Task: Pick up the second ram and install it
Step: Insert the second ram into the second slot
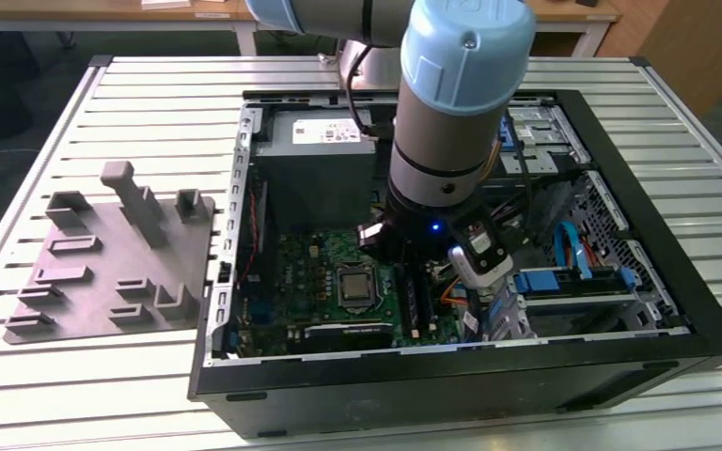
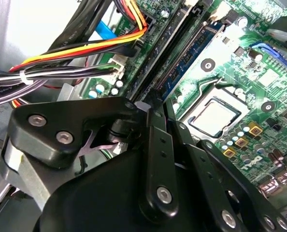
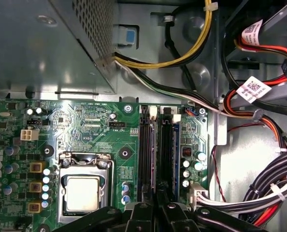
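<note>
Jaws closed on the second ram [image 3: 166, 159], gripper [image 3: 158, 205] pressing it edge-down into the motherboard [image 3: 95, 130] slot, beside the other stick [image 3: 146, 154].

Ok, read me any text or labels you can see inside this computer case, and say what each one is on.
None reads clearly.
White tags on the cables: too small.
Power supply sticker: too small.
Motherboard lettering: too small.
</note>
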You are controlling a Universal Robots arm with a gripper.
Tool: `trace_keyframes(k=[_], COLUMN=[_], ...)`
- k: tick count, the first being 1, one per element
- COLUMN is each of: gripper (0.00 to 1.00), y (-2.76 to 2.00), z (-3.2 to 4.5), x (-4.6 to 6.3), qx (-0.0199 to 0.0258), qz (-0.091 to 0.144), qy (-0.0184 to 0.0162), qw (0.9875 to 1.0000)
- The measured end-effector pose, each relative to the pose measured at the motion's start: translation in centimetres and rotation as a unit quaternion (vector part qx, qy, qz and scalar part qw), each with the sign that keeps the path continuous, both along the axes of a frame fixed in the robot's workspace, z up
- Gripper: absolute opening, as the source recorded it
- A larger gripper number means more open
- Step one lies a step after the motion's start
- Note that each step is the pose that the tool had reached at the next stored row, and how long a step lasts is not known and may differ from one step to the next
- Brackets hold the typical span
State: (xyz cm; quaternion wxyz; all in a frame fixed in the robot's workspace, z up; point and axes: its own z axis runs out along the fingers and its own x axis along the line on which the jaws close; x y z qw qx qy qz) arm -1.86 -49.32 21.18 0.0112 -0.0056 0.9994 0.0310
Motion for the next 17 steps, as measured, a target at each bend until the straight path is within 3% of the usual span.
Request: trace_keyframes(k=[11,17], gripper=[0.14,0.14], y=[0.04,0.43], z=[-0.31,-0.43], x=[0.0,0.0], qx=[-0.0004,-0.0003], qz=[0.003,0.003], qy=[0.0,0.0], qw=[1.0,1.0])
